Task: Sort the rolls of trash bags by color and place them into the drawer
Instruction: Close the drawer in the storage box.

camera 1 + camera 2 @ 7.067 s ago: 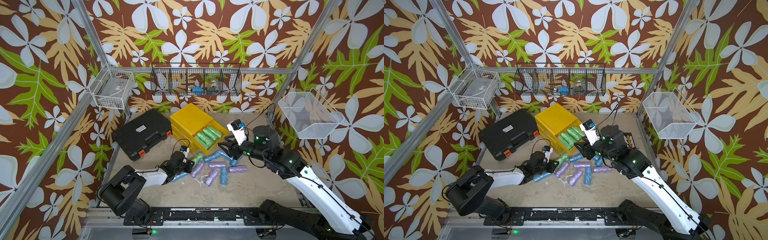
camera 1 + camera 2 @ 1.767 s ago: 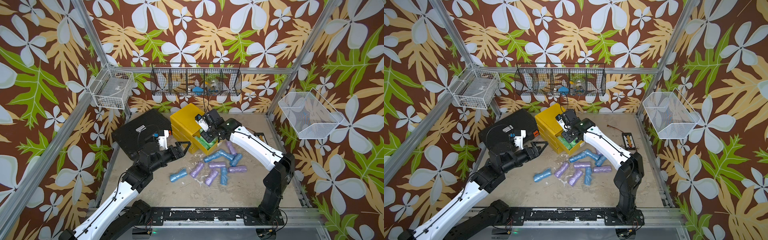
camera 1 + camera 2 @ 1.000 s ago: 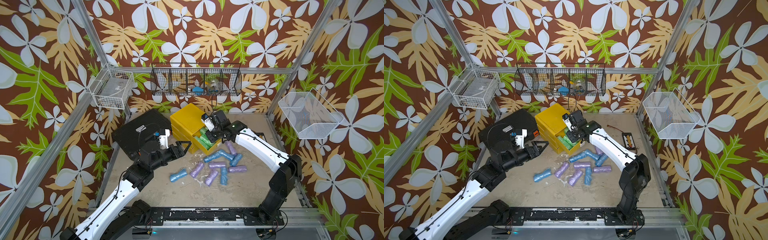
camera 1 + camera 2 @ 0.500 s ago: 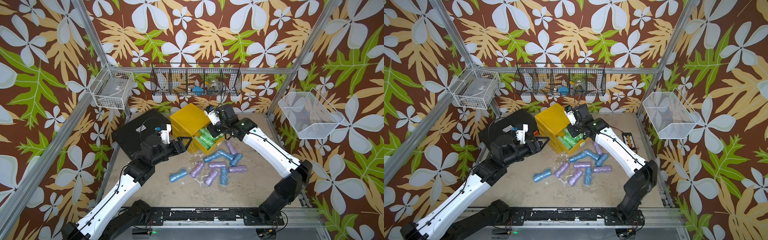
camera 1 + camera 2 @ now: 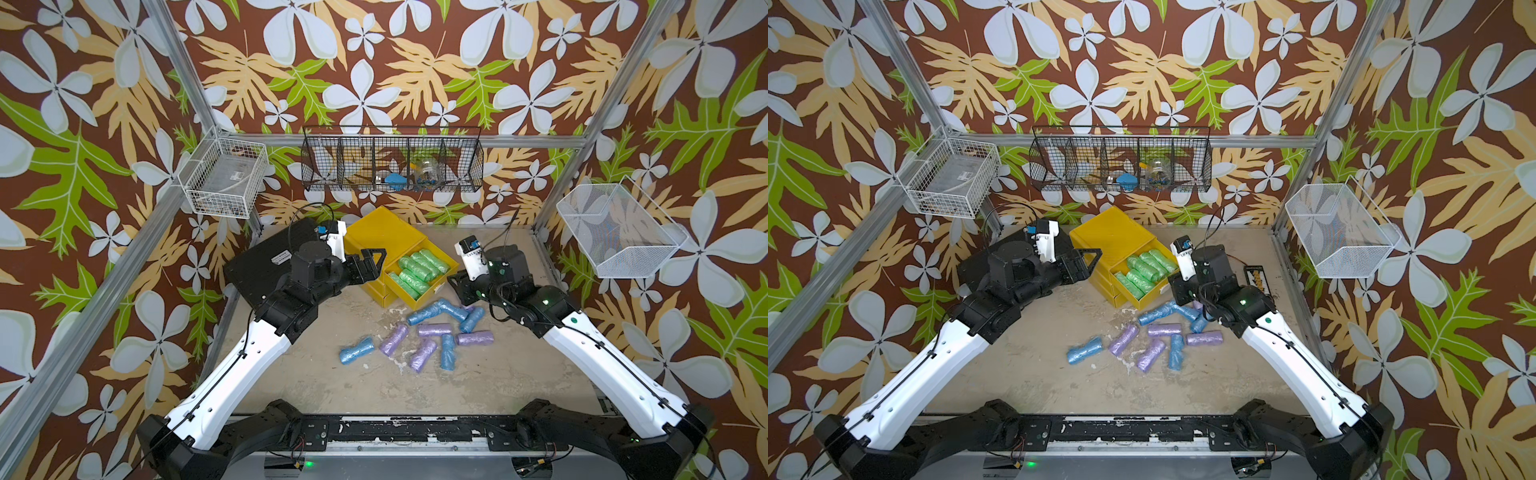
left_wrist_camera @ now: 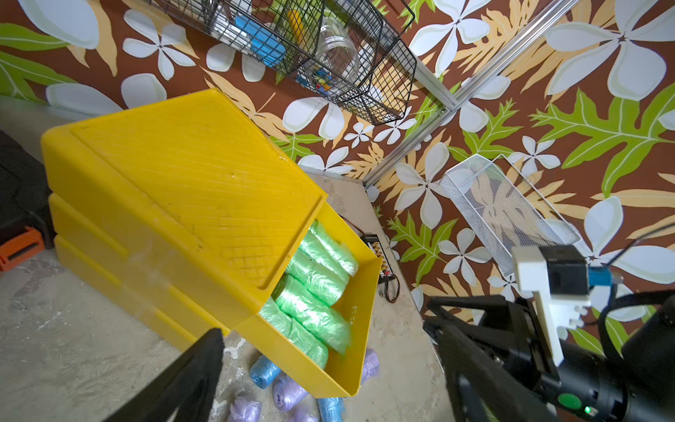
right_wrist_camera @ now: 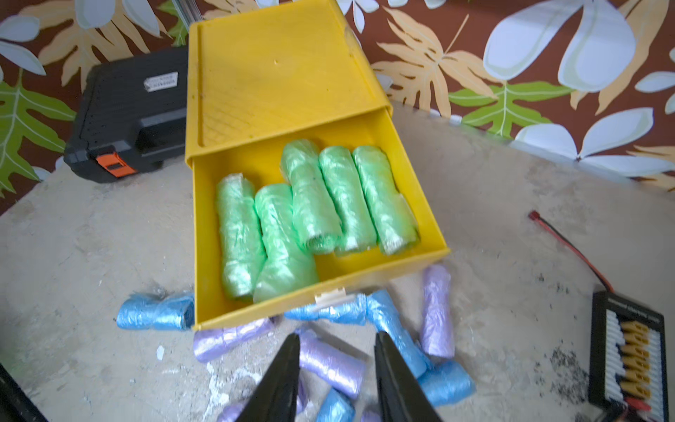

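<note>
Already sorted: we count at least five pale green rolls (image 7: 310, 204) lying side by side in the open drawer (image 7: 255, 310); one rides up on its neighbours.
Loose rolls: light blue rolls (image 5: 356, 351) and lilac rolls (image 5: 394, 334) lie mixed on the tabletop (image 5: 316, 382) just in front of the drawer. Several touch or cross one another, and one blue roll lies apart on the left arm's side.
Drawer: we see the top tier of a yellow cabinet (image 5: 382, 232) pulled out, with the tiers beneath it pushed in.
Right hand (image 7: 336, 338): its fingers stand a moderate gap apart with nothing between them, and we see them touching nothing. It hangs over the loose rolls just in front of the drawer's front wall. In the wrist view a lilac roll lies on the tabletop below the gap.
Left hand (image 5: 374, 262): spread wide and empty. It hangs by the cabinet on the side facing the black case (image 5: 266, 266), near where the drawer comes out. We cannot tell whether a finger touches the cabinet.
Around: a black connector board (image 7: 628, 350) with a red wire lies on the tabletop on the right arm's side, well apart from the rolls. A black wire basket (image 5: 353, 166) hangs on the back wall.
</note>
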Motion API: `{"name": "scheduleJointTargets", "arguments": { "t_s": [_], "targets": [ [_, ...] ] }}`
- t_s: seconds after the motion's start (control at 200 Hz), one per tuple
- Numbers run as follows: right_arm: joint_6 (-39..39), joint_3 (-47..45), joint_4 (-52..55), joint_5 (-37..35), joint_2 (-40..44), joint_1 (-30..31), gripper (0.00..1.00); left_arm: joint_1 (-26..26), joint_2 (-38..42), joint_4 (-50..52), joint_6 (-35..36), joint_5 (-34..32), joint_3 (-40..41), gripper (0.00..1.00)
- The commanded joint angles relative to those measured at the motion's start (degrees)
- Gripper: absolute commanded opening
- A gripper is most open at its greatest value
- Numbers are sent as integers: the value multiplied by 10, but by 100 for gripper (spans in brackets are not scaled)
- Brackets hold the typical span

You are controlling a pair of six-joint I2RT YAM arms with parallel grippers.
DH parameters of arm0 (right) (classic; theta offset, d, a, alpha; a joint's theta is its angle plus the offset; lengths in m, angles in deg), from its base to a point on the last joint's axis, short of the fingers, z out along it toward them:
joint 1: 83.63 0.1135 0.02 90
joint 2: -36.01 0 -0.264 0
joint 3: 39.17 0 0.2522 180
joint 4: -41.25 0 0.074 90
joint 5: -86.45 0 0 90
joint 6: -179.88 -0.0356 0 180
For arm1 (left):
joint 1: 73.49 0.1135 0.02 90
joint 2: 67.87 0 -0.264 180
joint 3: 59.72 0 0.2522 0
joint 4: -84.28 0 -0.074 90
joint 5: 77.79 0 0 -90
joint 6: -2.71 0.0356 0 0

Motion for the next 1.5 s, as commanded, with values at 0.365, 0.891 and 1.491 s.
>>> {"name": "scheduleJointTargets", "arguments": {
  "t_s": [0.365,0.891,1.491],
  "targets": [
    [-37,-59,-76,52,-37,-14,36,53,20,-52,-26,5,58,96],
    [-24,8,-87,66,-131,-16,34,54,98,-73,-63,43,176,86],
    [-81,118,-176,143,-285,-16,30,54,134,-70,-97,73,232,83]
  ]
}}
